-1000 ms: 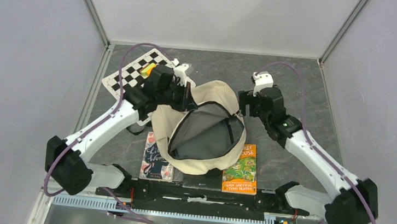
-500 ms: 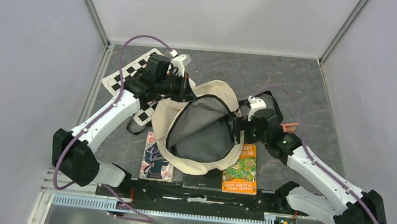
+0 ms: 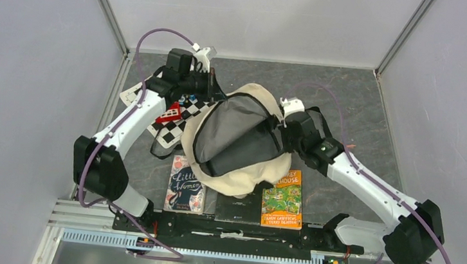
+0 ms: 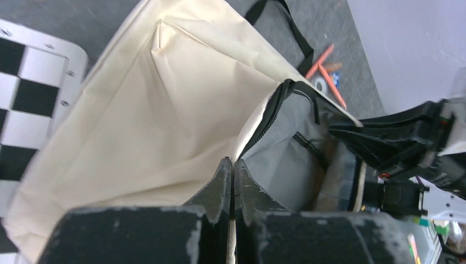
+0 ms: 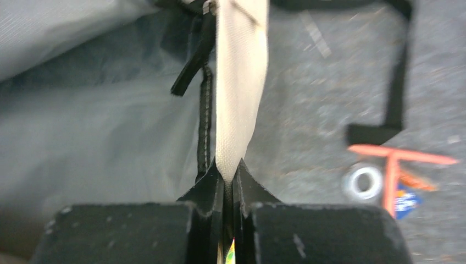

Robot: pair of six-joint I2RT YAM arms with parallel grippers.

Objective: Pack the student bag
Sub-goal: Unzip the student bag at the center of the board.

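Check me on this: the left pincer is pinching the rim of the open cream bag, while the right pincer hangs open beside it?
Not quite. The right pincer is not open: the right wrist view shows it shut on the cream edge of the student bag. The left pincer does pinch the bag's rim, as you said.

I see the student bag (image 3: pixel 234 182) lying just right of the checkerboard mat (image 3: pixel 167 135), overlapping that mat's right edge. Cream canvas, black straps, black zip trim. Zip undone; mouth gapes upward, grey lining exposed. Body slumped and wrinkled.
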